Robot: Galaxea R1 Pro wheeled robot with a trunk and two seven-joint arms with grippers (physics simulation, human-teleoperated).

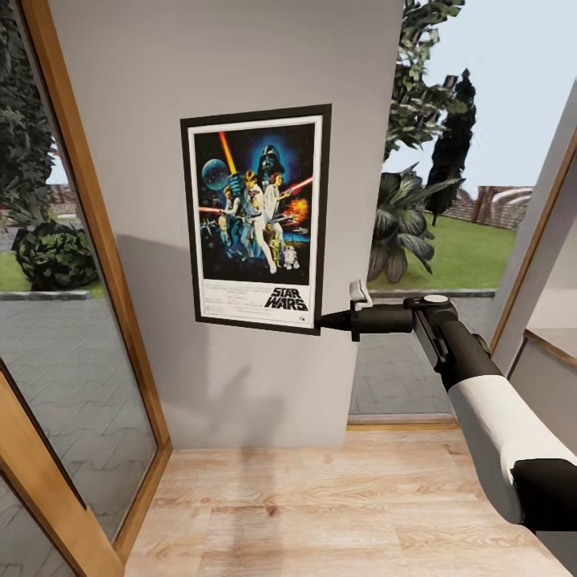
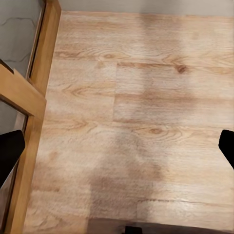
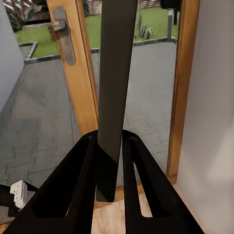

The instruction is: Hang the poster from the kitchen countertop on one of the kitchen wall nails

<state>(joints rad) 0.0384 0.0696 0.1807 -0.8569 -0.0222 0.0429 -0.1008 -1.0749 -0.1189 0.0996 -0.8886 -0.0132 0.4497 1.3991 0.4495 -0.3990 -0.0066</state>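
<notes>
poster [image 1: 256, 216] flat against grey wall [image 1: 120, 120], off the worktop | right claw [image 1: 322, 322] clamps its lower right edge | left claw [image 2: 117, 146] spread wide over wood floor [image 2: 146, 73] | nail hidden; hang likely near done, release right

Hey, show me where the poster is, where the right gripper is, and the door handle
poster [image 1: 256, 216]: head view, centre of its artwork.
right gripper [image 3: 109, 170]: right wrist view, between the fingertips clamped on the poster's edge.
door handle [image 3: 64, 35]: right wrist view, middle of its grey metal plate.
</notes>
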